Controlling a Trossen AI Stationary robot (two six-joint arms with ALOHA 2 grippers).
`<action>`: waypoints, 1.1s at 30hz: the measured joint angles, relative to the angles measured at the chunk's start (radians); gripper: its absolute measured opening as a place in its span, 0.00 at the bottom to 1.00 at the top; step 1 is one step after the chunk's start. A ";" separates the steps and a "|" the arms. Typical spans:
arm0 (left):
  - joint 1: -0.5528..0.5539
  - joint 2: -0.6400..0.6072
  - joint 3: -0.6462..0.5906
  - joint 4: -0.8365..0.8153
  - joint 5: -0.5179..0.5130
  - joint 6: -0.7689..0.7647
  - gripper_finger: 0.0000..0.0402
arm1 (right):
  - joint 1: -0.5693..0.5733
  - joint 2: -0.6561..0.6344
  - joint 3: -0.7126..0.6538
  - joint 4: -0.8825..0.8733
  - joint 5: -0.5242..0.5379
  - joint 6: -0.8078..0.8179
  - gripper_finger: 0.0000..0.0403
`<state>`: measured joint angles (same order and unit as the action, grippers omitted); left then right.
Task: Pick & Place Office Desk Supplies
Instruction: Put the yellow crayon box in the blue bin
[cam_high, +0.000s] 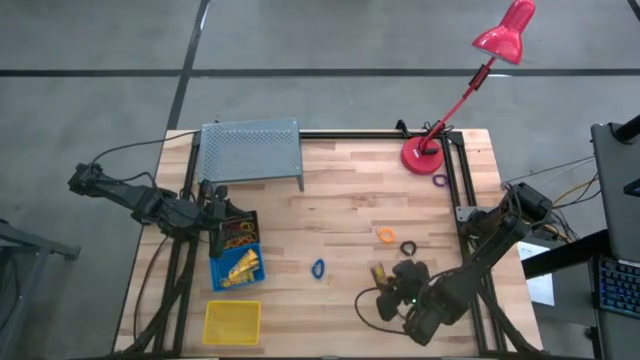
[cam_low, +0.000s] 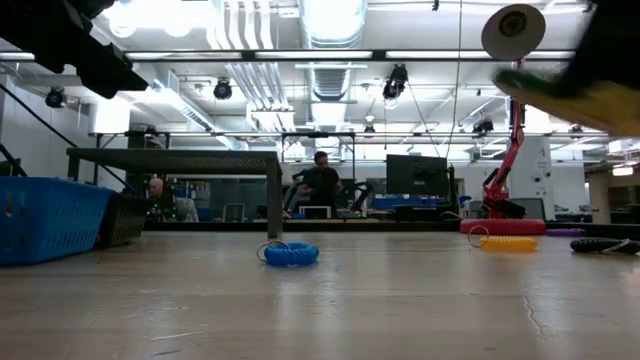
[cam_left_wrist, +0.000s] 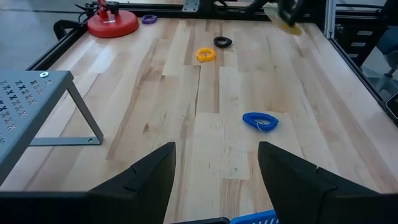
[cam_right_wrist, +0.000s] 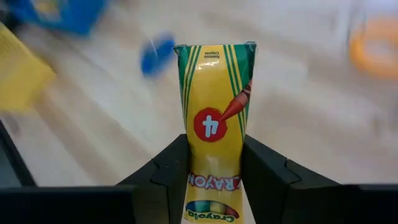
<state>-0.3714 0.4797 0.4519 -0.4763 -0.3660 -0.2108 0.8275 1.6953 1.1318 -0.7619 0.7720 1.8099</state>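
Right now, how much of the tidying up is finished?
Partly done. The blue bin already holds yellow packs and the black bin holds rubber bands. The right pincer is squeezing a crayon pack. Left on the table: the blue ring, orange ring, black ring and purple ring. The left pincer waits open.

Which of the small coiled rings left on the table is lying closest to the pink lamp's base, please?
The purple ring: it lies right beside the lamp's red base, while the orange ring, black ring and blue ring lie nearer mid-table.

A robotics lab: open ceiling ducts (cam_low: 255, 70) and strip lights, monitors (cam_low: 415, 175) on benches behind, a person (cam_low: 320, 185) at work.
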 joint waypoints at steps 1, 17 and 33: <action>0.000 0.000 0.000 0.000 0.000 0.000 0.58 | -0.006 0.000 0.005 -0.001 0.052 -0.028 0.31; 0.000 0.001 0.000 0.000 0.000 0.000 0.58 | -0.230 0.002 0.134 0.224 0.489 -0.705 0.32; 0.000 0.001 0.000 0.000 0.000 0.000 0.58 | -0.458 0.007 0.074 1.024 -0.041 -1.531 0.30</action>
<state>-0.3714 0.4805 0.4519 -0.4763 -0.3660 -0.2108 0.3699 1.7027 1.2055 0.2619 0.7310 0.2785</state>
